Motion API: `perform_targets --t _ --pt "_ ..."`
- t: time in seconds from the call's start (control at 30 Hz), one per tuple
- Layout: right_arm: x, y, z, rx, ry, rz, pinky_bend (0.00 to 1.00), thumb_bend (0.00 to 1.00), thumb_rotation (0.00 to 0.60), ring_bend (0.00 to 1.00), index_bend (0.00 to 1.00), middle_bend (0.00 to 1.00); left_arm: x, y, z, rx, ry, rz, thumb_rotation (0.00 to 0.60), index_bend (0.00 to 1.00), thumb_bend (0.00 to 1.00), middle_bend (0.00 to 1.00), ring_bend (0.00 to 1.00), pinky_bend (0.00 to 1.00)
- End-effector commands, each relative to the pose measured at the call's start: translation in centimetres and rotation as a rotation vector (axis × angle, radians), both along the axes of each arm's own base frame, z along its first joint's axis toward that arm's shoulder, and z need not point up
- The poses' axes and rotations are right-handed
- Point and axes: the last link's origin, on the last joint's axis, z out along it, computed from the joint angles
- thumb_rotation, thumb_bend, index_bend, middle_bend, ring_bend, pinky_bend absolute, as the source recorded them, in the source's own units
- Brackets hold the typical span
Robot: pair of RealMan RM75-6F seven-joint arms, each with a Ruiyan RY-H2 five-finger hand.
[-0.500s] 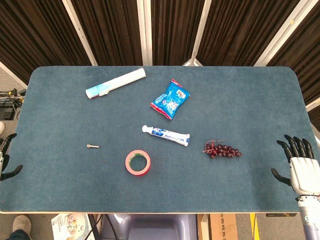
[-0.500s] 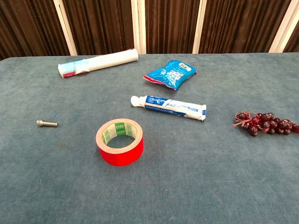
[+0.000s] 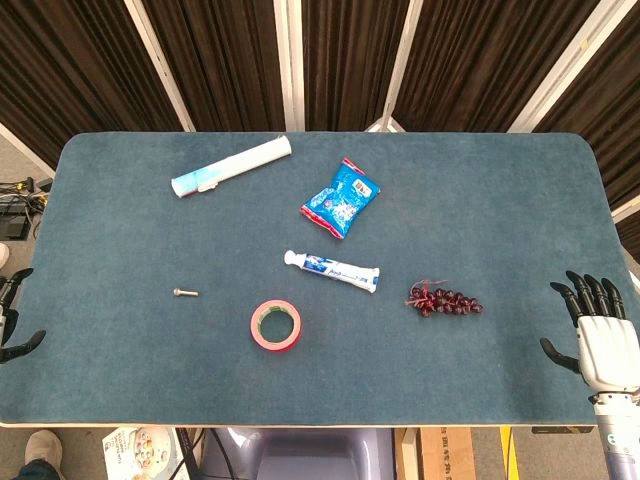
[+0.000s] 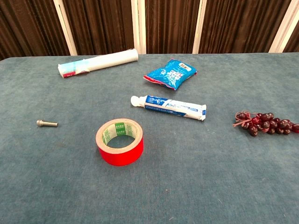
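Left hand (image 3: 12, 318): cut by the head view's left edge, only dark fingertips and thumb showing; palm out of sight. Right hand (image 3: 597, 335): forearm runs off the bottom edge. Neither hand appears in the chest view. Grape bunch (image 4: 267, 123): clipped by the chest view's right edge. Bolt (image 3: 185, 293): too small to read any detail. Toothpaste tube (image 3: 333, 270): print illegible.

Table cover (image 3: 120, 220): plain teal-blue. Tape roll (image 3: 276, 325): red, green-printed white core. Toothpaste tube (image 3: 332, 270): white and blue. Snack bag (image 3: 341, 197): blue, red-edged. Grape bunch (image 3: 445, 299): dark red.
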Motion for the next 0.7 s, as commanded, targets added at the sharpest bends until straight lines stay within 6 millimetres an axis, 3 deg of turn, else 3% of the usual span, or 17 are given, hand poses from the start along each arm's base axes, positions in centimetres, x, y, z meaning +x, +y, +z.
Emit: perform_targets --t 0.03,0.33,0.5,0.7 --pt "-0.2 0.1 -0.1 0.011 0.015 -0.007 0.0 0.21 0.6 0.07 0.2 0.12 -0.1 0.4 -0.2 -0.007 -0.005 0.011 0.6 0.17 0.28 0.91 0.87 1.0" --pt "-0.2 0.1 0.1 -0.006 0.008 -0.015 0.0 0.21 0.6 0.07 0.2 0.12 -0.4 1.6 -0.7 -0.035 -0.012 0.018 0.6 0.19 0.27 0.91 0.87 1.0" --pt "-0.3 0.1 0.1 -0.006 0.01 -0.022 0.0 0.21 0.6 0.07 0.2 0.12 0.5 5.0 -0.9 -0.123 -0.004 0.029 0.6 0.2 0.26 0.91 0.87 1.0" --pt "-0.3 0.1 0.0 -0.003 0.017 -0.027 0.0 0.21 0.6 0.07 0.2 0.12 4.0 9.5 -1.5 -0.252 0.034 0.023 0.6 0.27 0.27 0.92 0.87 1.0"
